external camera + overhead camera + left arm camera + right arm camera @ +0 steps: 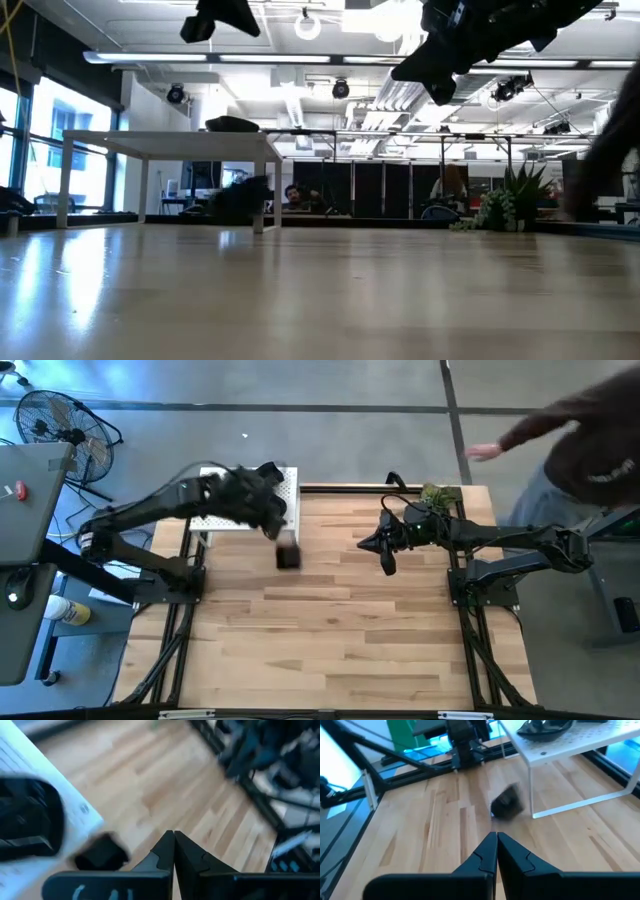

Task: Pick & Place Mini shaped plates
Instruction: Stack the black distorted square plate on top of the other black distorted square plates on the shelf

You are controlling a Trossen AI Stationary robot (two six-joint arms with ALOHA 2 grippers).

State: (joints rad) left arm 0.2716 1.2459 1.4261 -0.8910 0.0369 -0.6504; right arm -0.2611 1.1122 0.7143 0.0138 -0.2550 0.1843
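Note:
One small black mini plate [288, 553] shows blurred by the near right corner of the white perforated stand [225, 520]. It also shows in the wrist views [102, 854] [506, 802]; whether it rests on the table I cannot tell. More black plates sit on the stand's top [545, 727] [25, 822]. My left gripper [274, 528] [173, 840] is shut, with nothing between its fingers, and hangs above the stand's near right corner, high over the blurred plate. My right gripper [386, 560] [496, 840] is shut and bare, to the right of that plate and pointing toward it.
A small green plant [435, 495] stands at the table's far right corner. A person stands beyond that corner with a hand [485, 450] reaching over the floor. Bare wooden tabletop [330, 640] stretches across the middle and near side.

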